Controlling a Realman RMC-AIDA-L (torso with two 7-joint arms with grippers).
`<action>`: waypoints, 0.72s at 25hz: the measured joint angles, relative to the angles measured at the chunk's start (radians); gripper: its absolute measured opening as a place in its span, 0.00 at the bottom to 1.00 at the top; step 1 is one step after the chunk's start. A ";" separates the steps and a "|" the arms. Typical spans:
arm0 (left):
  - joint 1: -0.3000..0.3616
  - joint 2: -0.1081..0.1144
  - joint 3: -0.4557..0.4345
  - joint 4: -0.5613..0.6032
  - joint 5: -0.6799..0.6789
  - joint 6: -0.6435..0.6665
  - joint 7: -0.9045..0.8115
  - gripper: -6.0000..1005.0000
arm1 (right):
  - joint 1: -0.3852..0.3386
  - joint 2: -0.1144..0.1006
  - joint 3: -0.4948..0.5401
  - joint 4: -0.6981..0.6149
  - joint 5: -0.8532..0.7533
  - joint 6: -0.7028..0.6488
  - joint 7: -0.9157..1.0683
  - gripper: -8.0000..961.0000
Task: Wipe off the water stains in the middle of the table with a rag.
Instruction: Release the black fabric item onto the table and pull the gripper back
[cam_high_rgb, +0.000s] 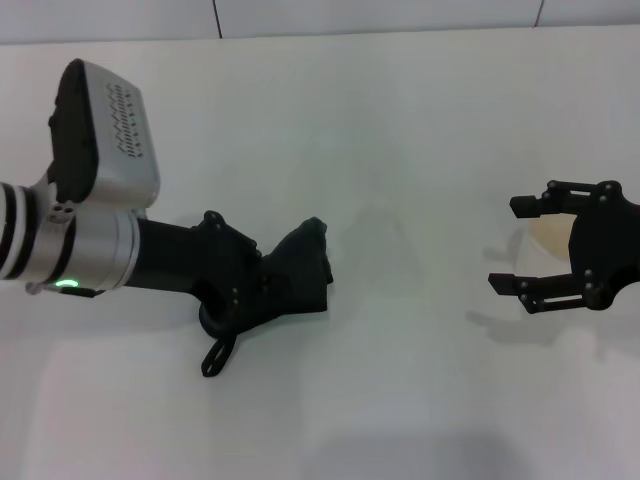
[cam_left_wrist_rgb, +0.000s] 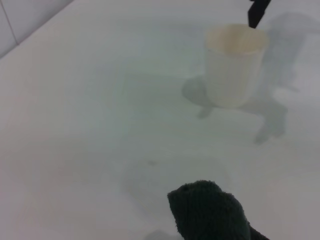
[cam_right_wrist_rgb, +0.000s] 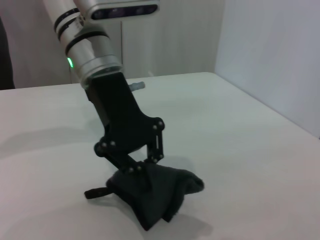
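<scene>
Left gripper (cam_high_rgb: 262, 285) clamped on the rag (cam_high_rgb: 300, 270), holding it just above the table (cam_high_rgb: 400, 120).
Right gripper (cam_high_rgb: 515, 245) sits wide open above a white paper cup (cam_left_wrist_rgb: 234, 65); cup's contents unclear.

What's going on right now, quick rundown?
Left gripper shut on the rag, holding it just above the table. Right gripper open above a white paper cup. No stain visible; nothing blocking.
</scene>
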 joint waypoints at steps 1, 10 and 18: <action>0.002 0.000 -0.009 0.000 0.000 0.011 0.000 0.12 | 0.000 0.000 0.000 0.000 0.000 0.001 0.000 0.89; 0.006 0.001 -0.088 0.002 0.001 0.094 -0.002 0.13 | 0.000 0.000 0.000 0.002 -0.001 0.006 0.001 0.89; 0.006 0.003 -0.139 0.003 0.010 0.141 -0.006 0.19 | 0.001 0.000 0.000 0.002 -0.001 0.007 0.002 0.89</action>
